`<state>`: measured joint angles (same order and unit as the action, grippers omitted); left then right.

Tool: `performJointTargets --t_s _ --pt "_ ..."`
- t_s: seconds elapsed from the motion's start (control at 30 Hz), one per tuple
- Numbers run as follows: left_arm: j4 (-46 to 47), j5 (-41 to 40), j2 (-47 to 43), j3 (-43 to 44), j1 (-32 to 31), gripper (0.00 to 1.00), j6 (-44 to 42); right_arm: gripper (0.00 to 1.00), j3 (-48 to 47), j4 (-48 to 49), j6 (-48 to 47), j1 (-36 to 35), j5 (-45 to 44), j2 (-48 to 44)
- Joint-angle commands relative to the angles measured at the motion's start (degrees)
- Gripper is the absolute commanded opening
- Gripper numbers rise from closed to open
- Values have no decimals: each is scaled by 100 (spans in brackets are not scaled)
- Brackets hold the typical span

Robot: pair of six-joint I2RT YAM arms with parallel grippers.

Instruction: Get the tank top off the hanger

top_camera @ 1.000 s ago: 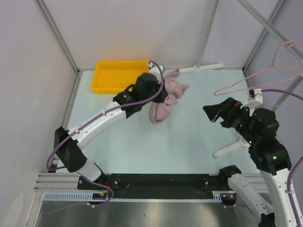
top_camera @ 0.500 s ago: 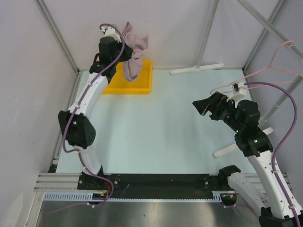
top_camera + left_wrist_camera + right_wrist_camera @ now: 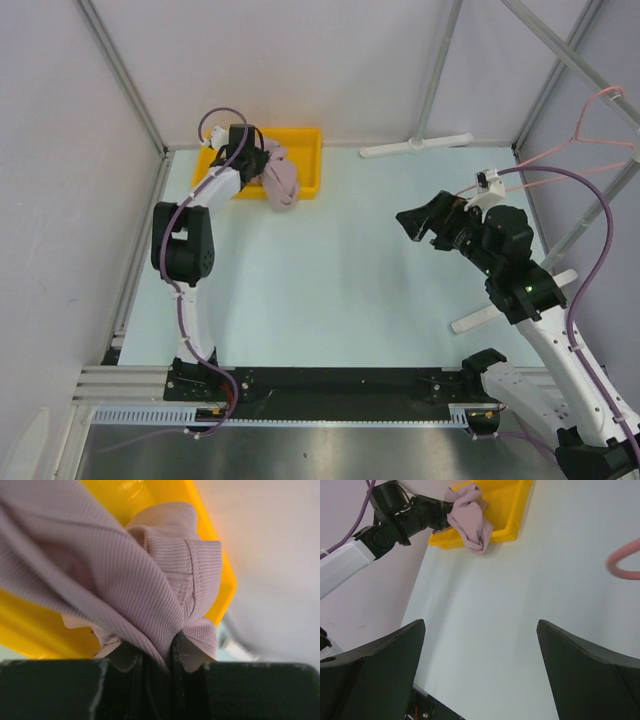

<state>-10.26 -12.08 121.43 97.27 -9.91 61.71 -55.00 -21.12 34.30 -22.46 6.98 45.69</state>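
Observation:
The pink-mauve tank top (image 3: pixel 281 182) hangs bunched from my left gripper (image 3: pixel 257 166), which is shut on it over the middle of the yellow bin. Close up, the ribbed tank top (image 3: pixel 150 570) is pinched between the black jaws of the left gripper (image 3: pixel 157 650). The right wrist view shows the tank top (image 3: pixel 470 517) drooping over the bin's front wall. The light-pink hanger (image 3: pixel 606 92) hangs bare on the rack at the far right, and a piece of the hanger (image 3: pixel 625 562) shows at that view's edge. My right gripper (image 3: pixel 415 222) (image 3: pixel 480 645) is open and empty over the table.
The yellow bin (image 3: pixel 305 150) (image 3: pixel 30 630) (image 3: pixel 512 510) sits at the back left by the wall. White rack feet lie at the back (image 3: pixel 415 147) and near the right arm (image 3: pixel 510 300). Grey rack poles cross the upper right corner.
The left arm carried the tank top from mid-table up over the back left, then lowered it to the yellow bin. The right arm drifted left, still open.

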Motion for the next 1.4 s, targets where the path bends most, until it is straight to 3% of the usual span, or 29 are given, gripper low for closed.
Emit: performJointTargets --t_s 0.0,0.2,0.3,0.33,0.37,0.43,0.47,0.57,0.83,0.97,1.07,1.1,1.2,1.37 --pt "534 -647 407 484 -64 0 1772 100 -54 240 -12 -241 -320 1" --pt "491 -945 1416 1581 -116 0 2854 100 -107 188 -20 -452 -435 71" --pt "368 -920 1891 2344 -37 4 2453 100 -125 109 -47 -488 -435 72" --pt "-7 -902 1937 2540 15 11 2277 100 -125 100 -64 -522 -417 71" --pt "-80 -910 1920 2629 33 33 1875 100 -125 21 -99 -531 -443 71" --pt "76 -1016 1527 2306 24 56 1416 100 -99 -49 -117 -540 -461 115" --pt "103 -1042 1324 2122 24 79 1100 100 -107 -137 -160 -549 -435 133" --pt "217 -797 560 1270 68 99 756 100 -221 -417 -231 -540 -295 308" --pt "138 466 -1523 -1015 -10 99 -202 100 -424 -981 -495 -558 -163 432" --pt "139 541 -3216 -2079 -510 100 -782 100 -397 -981 -398 -567 -48 362" --pt "208 -231 -4352 -3141 -1563 99 -1423 100 -222 -841 -171 -575 22 318" --pt "339 -390 -5078 -3762 -2193 99 -1547 100 -169 -797 -109 -575 57 309" --pt "996 -358 -6231 -4975 -3266 99 -1750 100 226 -534 163 -619 259 265" --pt "1000 -602 -7202 -5912 -4886 96 -2110 100 1235 582 682 -734 611 37"
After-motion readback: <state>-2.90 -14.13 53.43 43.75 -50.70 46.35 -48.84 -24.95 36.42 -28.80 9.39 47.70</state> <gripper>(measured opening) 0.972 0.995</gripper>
